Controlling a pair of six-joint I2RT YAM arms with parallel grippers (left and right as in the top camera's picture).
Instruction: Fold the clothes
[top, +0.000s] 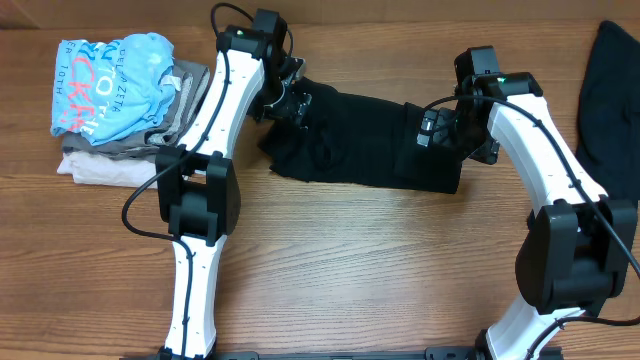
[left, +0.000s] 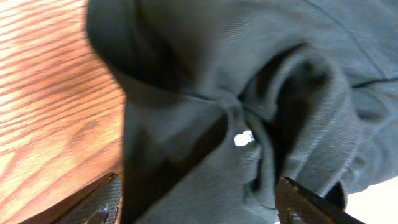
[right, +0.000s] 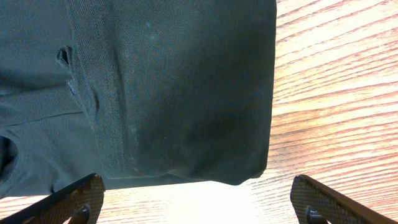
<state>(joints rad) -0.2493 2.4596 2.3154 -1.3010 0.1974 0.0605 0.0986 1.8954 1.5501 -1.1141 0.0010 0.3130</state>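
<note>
A black garment (top: 360, 140) lies bunched and partly folded across the middle of the table. My left gripper (top: 295, 103) is over its left end. In the left wrist view the fingers (left: 199, 202) are open, with crumpled black fabric (left: 186, 124) and a small white tag (left: 244, 138) between and ahead of them. My right gripper (top: 435, 130) is at the garment's right end. In the right wrist view it is open (right: 199, 199) over the folded end of the garment (right: 168, 93). A second black garment (top: 612, 90) lies at the far right edge.
A pile of folded clothes stands at the back left, with a light-blue lettered shirt (top: 115, 85) on top of grey and beige garments (top: 100, 160). Bare wooden table (top: 380, 260) runs along the front.
</note>
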